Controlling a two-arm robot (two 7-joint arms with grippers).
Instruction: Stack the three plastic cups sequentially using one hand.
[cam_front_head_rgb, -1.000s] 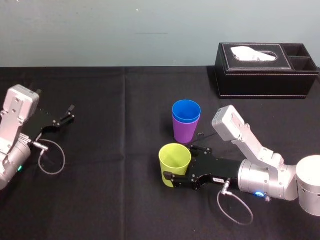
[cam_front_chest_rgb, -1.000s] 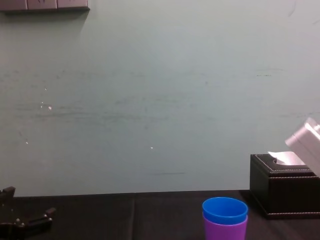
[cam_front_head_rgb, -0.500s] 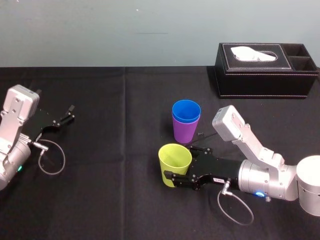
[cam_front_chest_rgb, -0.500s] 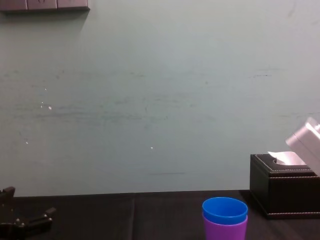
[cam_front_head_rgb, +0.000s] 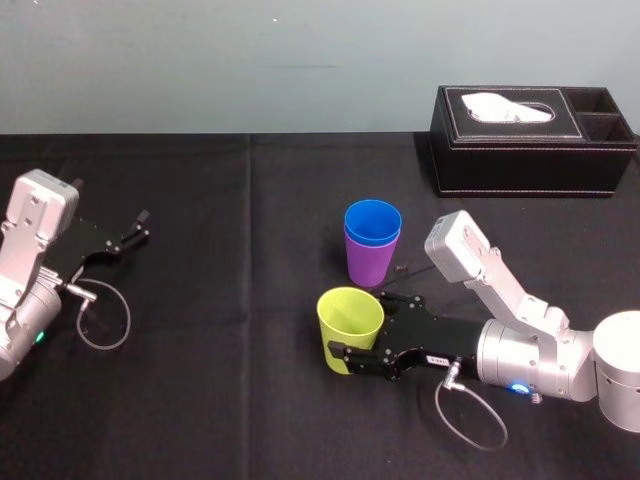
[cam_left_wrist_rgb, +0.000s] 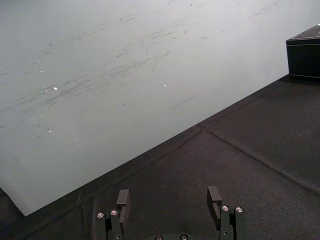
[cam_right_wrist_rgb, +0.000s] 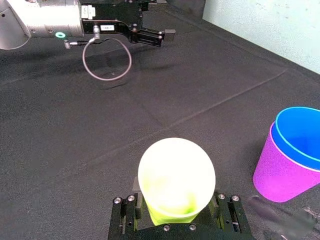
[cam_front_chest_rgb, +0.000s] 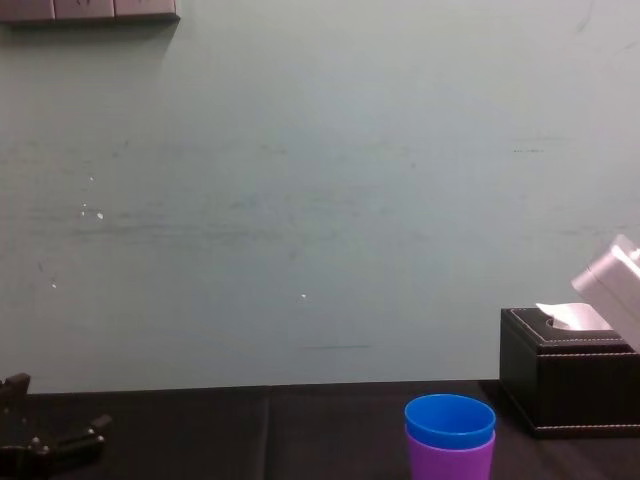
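The yellow-green cup (cam_front_head_rgb: 350, 318) stands upright on the black table, in front of the other two. My right gripper (cam_front_head_rgb: 358, 326) reaches in from the right and is shut on its lower part. In the right wrist view the yellow-green cup (cam_right_wrist_rgb: 176, 180) sits between the two fingers (cam_right_wrist_rgb: 124, 212), touching both. The blue cup (cam_front_head_rgb: 373, 222) is nested inside the purple cup (cam_front_head_rgb: 368, 262), just behind and apart from the held cup. My left gripper (cam_front_head_rgb: 135, 228) rests open at the far left with nothing between its fingers (cam_left_wrist_rgb: 122, 200).
A black leather tissue box (cam_front_head_rgb: 530, 140) stands at the back right, behind the cups. A cable loop (cam_front_head_rgb: 105, 315) lies by the left arm. The black cloth (cam_front_head_rgb: 250, 380) spreads flat between the two arms.
My right gripper's fingers have drawn in slightly against the yellow-green cup. The cups and the left arm have not moved.
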